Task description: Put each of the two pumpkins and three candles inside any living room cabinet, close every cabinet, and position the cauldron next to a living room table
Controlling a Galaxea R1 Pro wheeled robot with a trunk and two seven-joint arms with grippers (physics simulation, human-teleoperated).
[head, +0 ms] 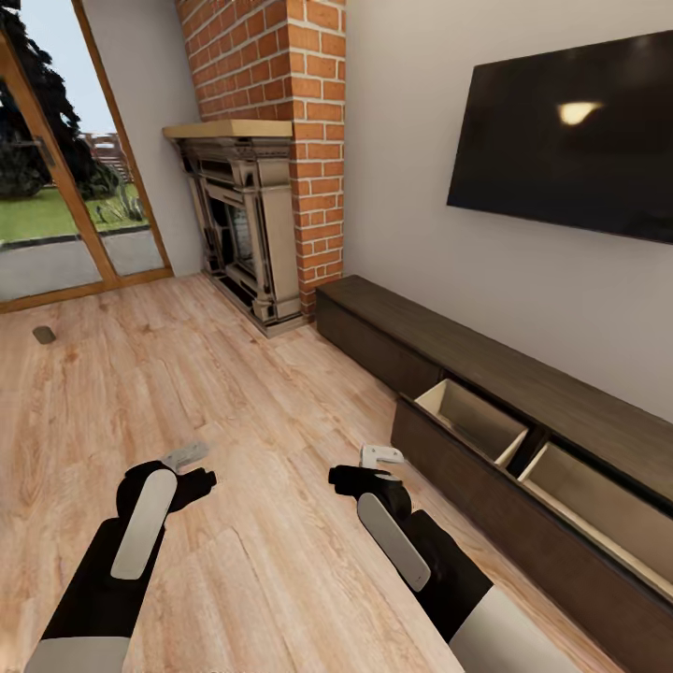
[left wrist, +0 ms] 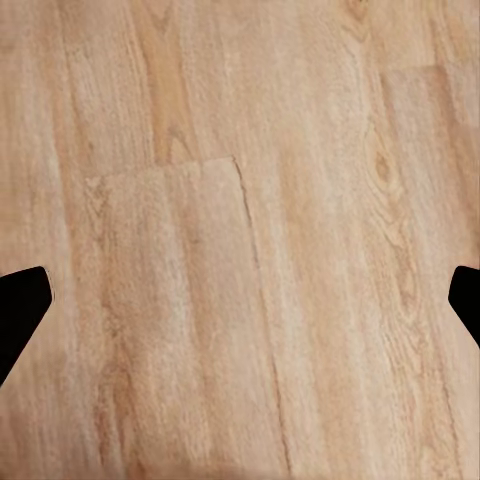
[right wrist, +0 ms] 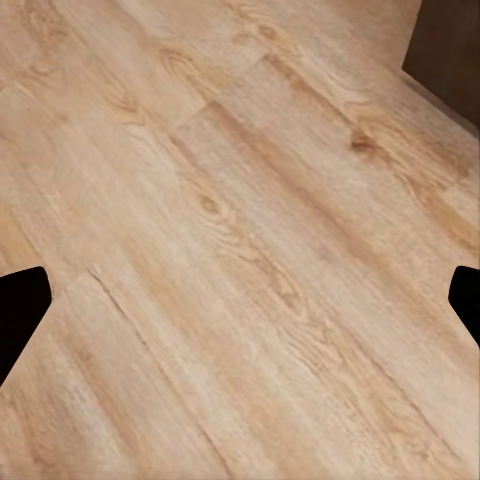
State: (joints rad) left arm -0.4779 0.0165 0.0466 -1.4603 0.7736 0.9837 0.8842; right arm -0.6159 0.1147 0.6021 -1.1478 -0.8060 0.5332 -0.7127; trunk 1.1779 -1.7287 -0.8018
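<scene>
Against the wall under the black TV [head: 570,140], seen from the head: long dark cabinet [head: 449,360] with two drawers [head: 472,416] tipped open, tan insides bare as far as visible. No pumpkins in sight, only what looks like a candle on the floor at the left, so collecting probably still ahead, closing too. Both arms stretched forward low over the plank floor [head: 234,374]; left pincer [head: 187,460] and right pincer [head: 381,458] holding nothing.

Left wrist: dark fingertips [left wrist: 22,300] spread wide over bare planks.

Right wrist: fingertips [right wrist: 22,300] equally parted, a cabinet corner beyond.
</scene>
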